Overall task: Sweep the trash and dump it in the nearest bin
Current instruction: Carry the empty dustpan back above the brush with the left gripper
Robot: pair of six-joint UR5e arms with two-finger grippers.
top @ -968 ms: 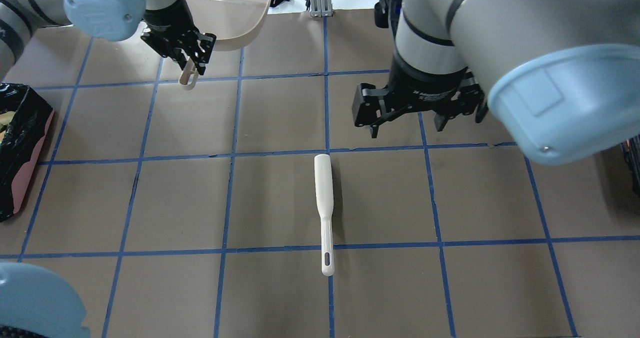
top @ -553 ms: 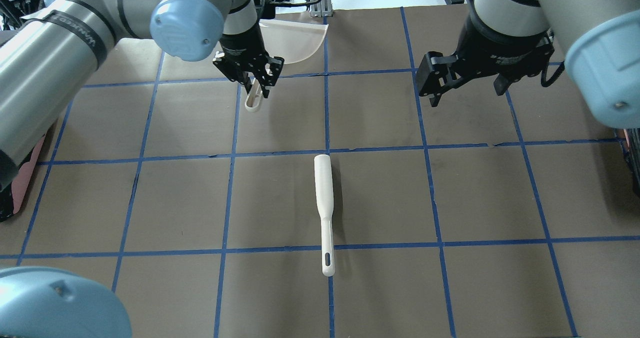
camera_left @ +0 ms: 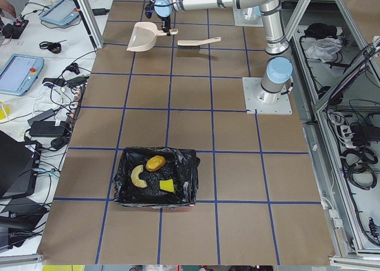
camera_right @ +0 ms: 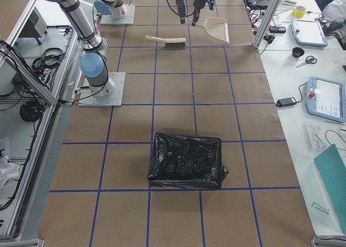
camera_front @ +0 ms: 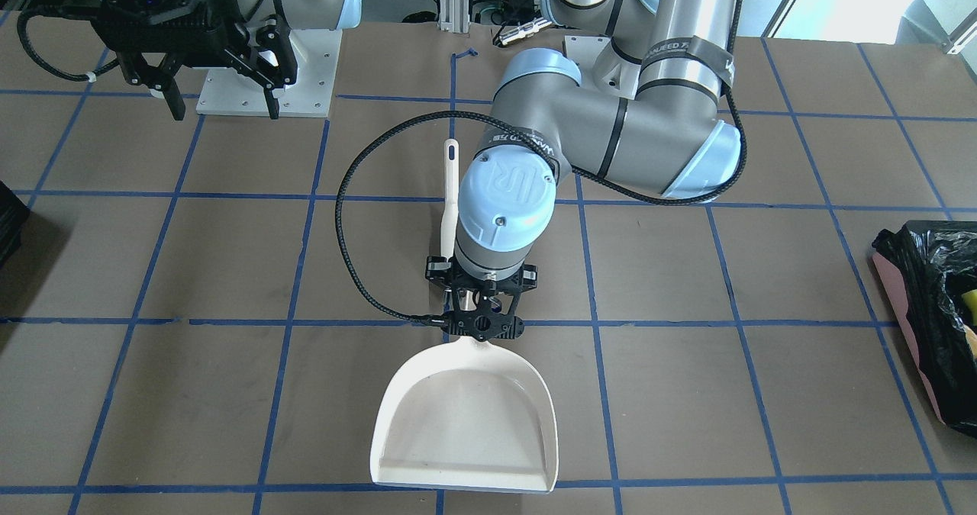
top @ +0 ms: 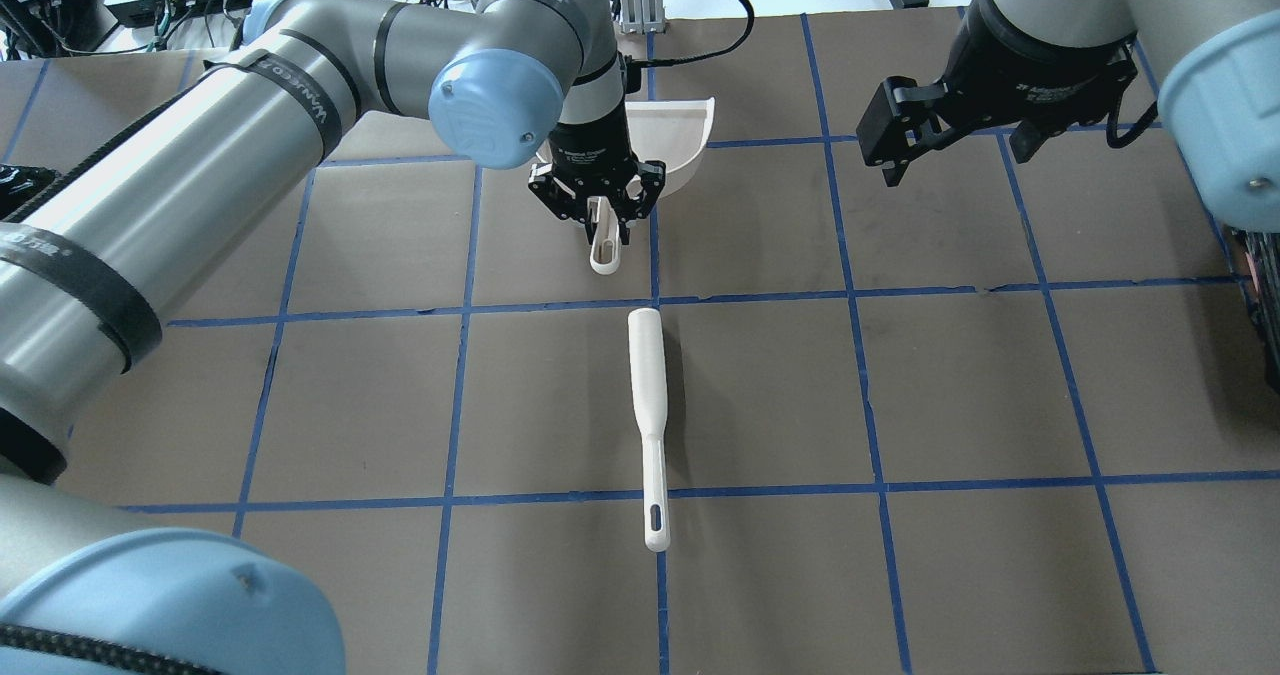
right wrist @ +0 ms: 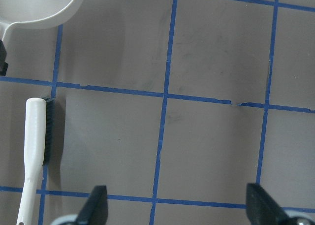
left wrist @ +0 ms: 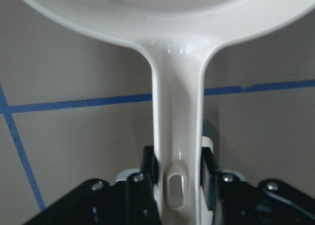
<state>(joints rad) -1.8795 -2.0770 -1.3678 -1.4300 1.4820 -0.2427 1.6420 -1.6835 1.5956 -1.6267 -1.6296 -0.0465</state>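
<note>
The trash lies in the bin, a pink-sided bin lined with a black bag: a golden-brown oval, a curved croissant piece and a yellow-green wedge. The bin also shows at the edge of the front view. My left gripper is shut on the handle of a cream dustpan, which looks empty. My right gripper is open and empty, above the table on my right.
A white brush lies on the brown table between the arms, just behind the dustpan handle. A second black-lined container stands at my right end of the table. Blue tape lines grid the table top.
My left arm has carried the dustpan from the far left to the table's middle, in line with the brush. My right gripper has moved away to the far right, still open.
</note>
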